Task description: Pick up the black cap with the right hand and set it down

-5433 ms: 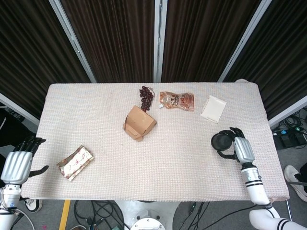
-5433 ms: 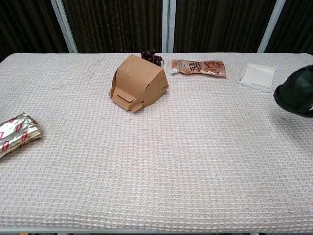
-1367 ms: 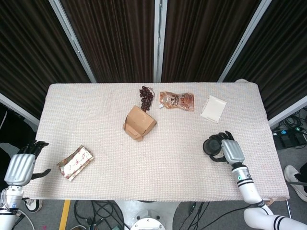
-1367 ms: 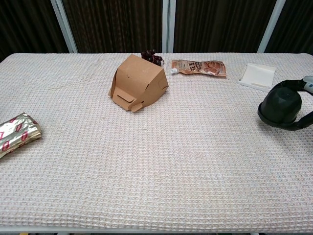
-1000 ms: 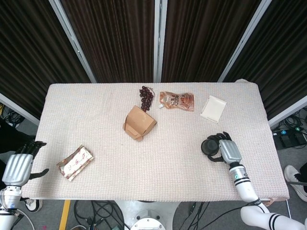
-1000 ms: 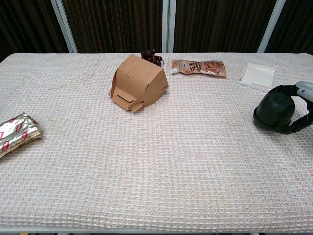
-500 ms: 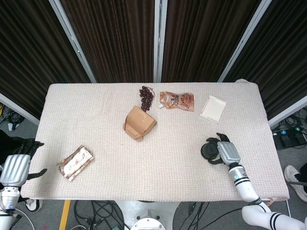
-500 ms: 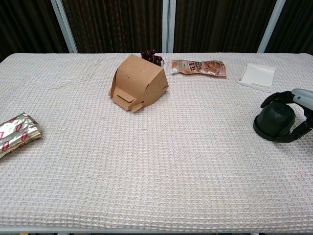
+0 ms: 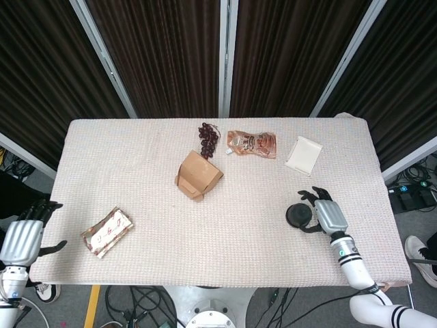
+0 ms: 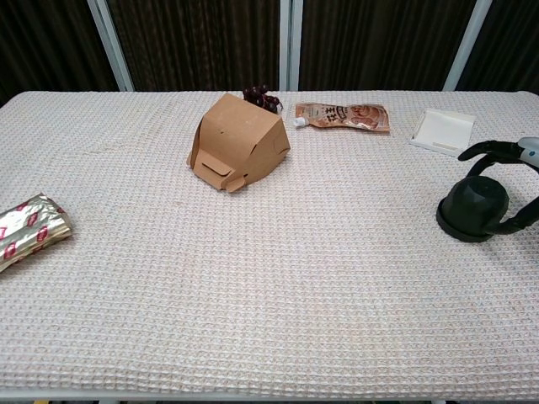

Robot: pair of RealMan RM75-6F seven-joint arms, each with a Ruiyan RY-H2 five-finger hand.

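The black cap (image 9: 298,216) sits flat on the table cloth near the right front, also seen in the chest view as a dark dome (image 10: 473,210). My right hand (image 9: 326,214) is just to its right, fingers spread apart and lifted off the cap's top (image 10: 493,150); the thumb curves low beside the cap's right edge, and contact there is unclear. Nothing is in this hand. My left hand (image 9: 20,239) hangs open off the table's left front edge, holding nothing.
A brown cardboard box (image 9: 198,175) stands mid-table, with dark grapes (image 9: 208,139) and an orange pouch (image 9: 252,143) behind it. A white tray (image 9: 304,154) lies at the back right, beyond the cap. A foil snack packet (image 9: 106,231) lies front left.
The right hand carried the cap leftward and lowered it onto the table, then spread its fingers off it and drew slightly back to the right. The left hand barely moved.
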